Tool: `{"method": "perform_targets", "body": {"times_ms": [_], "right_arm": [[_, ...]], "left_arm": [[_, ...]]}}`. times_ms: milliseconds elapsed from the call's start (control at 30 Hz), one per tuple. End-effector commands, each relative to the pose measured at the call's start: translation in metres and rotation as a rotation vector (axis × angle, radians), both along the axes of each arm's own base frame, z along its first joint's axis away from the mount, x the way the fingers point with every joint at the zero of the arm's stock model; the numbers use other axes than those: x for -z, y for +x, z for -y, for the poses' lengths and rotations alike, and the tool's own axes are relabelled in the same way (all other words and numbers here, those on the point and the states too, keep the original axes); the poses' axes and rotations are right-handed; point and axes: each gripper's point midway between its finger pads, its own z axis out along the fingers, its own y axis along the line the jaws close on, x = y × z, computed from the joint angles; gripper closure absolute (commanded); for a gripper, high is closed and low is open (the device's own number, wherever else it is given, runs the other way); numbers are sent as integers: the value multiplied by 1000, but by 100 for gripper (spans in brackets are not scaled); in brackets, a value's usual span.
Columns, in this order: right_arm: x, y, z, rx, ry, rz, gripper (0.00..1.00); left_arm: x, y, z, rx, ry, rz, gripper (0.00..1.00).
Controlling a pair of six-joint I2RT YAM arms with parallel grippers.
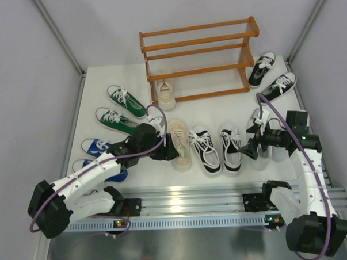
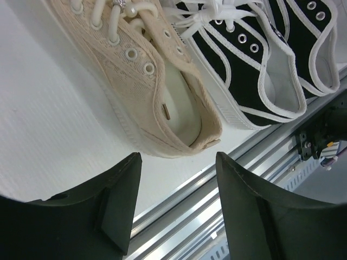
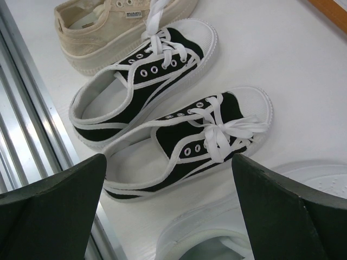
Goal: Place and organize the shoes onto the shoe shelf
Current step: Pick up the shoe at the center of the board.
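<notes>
The shoe shelf [image 1: 198,27] stands at the far side of the desk [image 1: 219,113]. One beige shoe [image 1: 164,91] sits at the left end of its lowest level. The second beige shoe [image 1: 179,144] lies on the desk in the front row, heel toward the arms. The left pincer [image 2: 176,162] is released: its fingers stand apart with nothing between them. In the left wrist view the heel of that second beige shoe lies just beyond the fingertips, close but apart from both, and the top view places the pincer at the shoe's left side. A black pair [image 1: 204,150] lies side by side just right of this shoe, toes toward the shelf. The right pincer [image 3: 168,162] is likewise released, its fingers spread wide and gripping nothing. A white shoe [image 3: 206,227] lies directly beneath it, largely hidden by the arm in the top view, and the black pair lies just beyond the fingers. A second black pair [image 1: 262,68] rests on the desk just right of the shelf. The green pair [image 1: 126,100] lies to the shelf's left. The blue pair [image 1: 96,148] lies nearer the arms, with one shoe partly covered by the left arm.
</notes>
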Motion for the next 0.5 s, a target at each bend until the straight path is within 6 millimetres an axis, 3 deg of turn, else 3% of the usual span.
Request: {"method": "perform_targets", "body": {"times_ms": [0,200,467], "right_arm": [[-7,6,-1,-19,6,47,1],[-7,6,0,-19,4,45,1],[-7,5,0,-17,1,50,1]], "left_arm": [[5,6,-1,-138,-1,-16,37],[16,7,13,-150,17,-49,37],[32,31,24,-228,106,-26,42]]}}
